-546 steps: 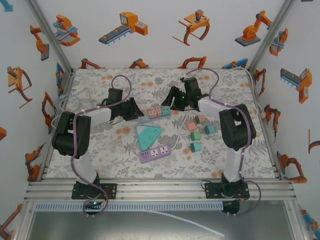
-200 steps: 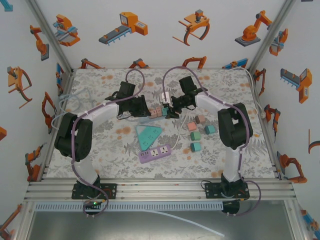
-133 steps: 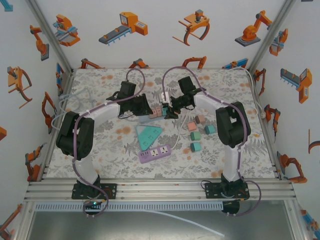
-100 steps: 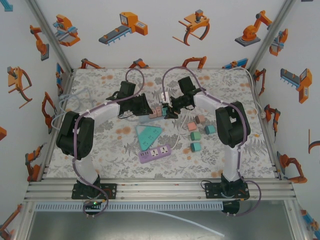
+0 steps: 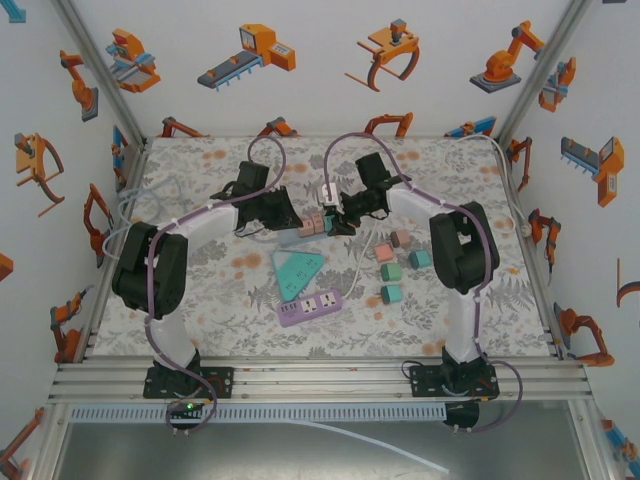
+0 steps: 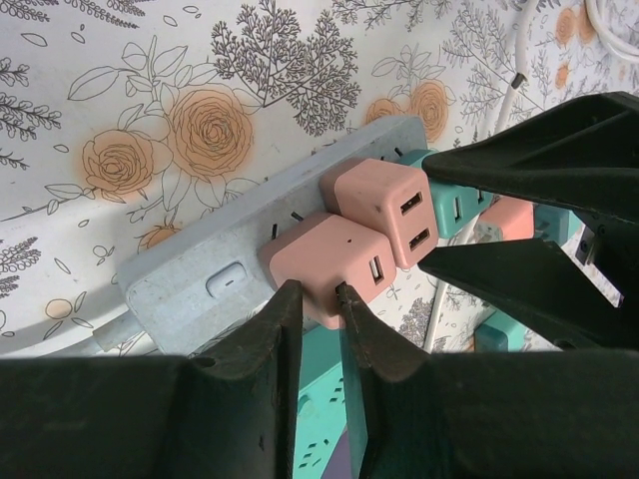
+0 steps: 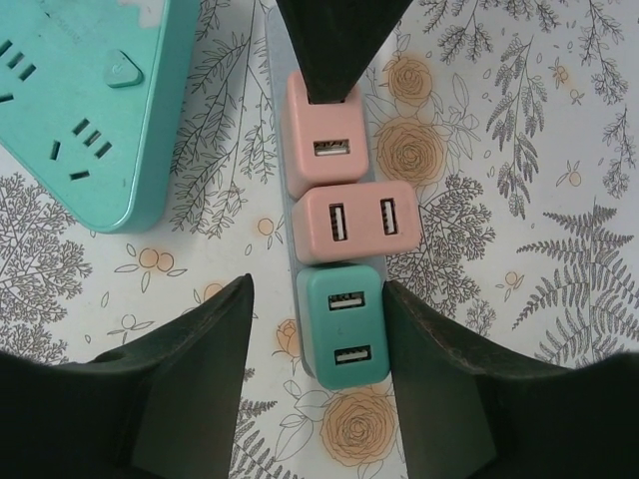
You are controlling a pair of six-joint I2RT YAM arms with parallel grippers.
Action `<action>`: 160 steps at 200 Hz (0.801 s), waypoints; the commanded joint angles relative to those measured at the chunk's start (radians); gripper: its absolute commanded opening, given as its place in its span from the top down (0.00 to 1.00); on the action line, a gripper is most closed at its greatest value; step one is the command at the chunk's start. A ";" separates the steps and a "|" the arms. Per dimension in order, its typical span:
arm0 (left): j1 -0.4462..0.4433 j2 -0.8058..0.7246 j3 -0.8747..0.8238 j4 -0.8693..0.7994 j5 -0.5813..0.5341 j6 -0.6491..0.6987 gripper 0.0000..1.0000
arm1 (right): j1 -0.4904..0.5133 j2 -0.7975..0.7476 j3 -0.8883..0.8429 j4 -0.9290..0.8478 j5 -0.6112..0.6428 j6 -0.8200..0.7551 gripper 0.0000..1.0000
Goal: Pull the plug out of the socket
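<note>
- The left jaws are slightly open. Their two black fingers [image 6: 280, 334] lie side by side with a clear gap between them. The tips rest against the near edge of the single-port pink plug [image 6: 324, 264] (no part of it can be seen pinched).
- The right jaws stand apart, one finger [image 7: 190, 384] on each side of the teal plug [image 7: 344, 324]. The finger on the right of that view touches or all but touches the plug's side. The other stands off from it, with floral cloth showing in the gap.
- The teal plug sits at the end of the grey power strip [image 6: 190, 274], last in a row of three and touching the two-port pink plug [image 6: 374, 200]. In the left wrist view most of it is hidden behind the right arm's fingers.
- In the top view the strip and its plugs are small and half covered by both wrists (contact cannot be judged there).
- The left arm [image 5: 190, 235] and the right arm [image 5: 430, 215] both reach forward and inward over the middle of the counter [image 5: 200, 300]. Their wrists face each other along the strip.
- A teal triangular socket block [image 7: 90, 100] lies just beside the strip.
- A purple power strip [image 5: 311, 306] lies nearer the bases.
- Small teal and pink blocks [image 5: 392, 271] cluster to the right.
- A white cable [image 6: 504, 100] runs past the strip's far end.
</note>
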 commanded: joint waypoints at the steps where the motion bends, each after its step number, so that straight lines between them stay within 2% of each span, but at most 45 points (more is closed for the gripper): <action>1: -0.009 0.069 -0.007 -0.077 -0.058 0.040 0.74 | -0.005 0.028 0.034 -0.030 -0.016 0.007 0.52; 35: -0.010 0.069 -0.023 -0.079 -0.065 0.046 0.74 | -0.005 0.021 0.054 -0.050 -0.027 0.005 0.70; 81: -0.019 0.085 -0.023 -0.102 -0.067 0.084 0.74 | -0.003 -0.017 0.088 -0.050 -0.076 0.063 0.86; 112: -0.034 0.101 -0.016 -0.152 -0.075 0.124 0.74 | -0.002 -0.026 0.121 -0.048 -0.134 0.122 0.92; 139: -0.042 0.102 -0.022 -0.172 -0.090 0.139 0.74 | -0.003 -0.018 0.152 -0.044 -0.146 0.159 0.93; 160: -0.048 0.106 -0.019 -0.182 -0.093 0.152 0.74 | 0.000 -0.002 0.180 -0.073 -0.135 0.149 0.99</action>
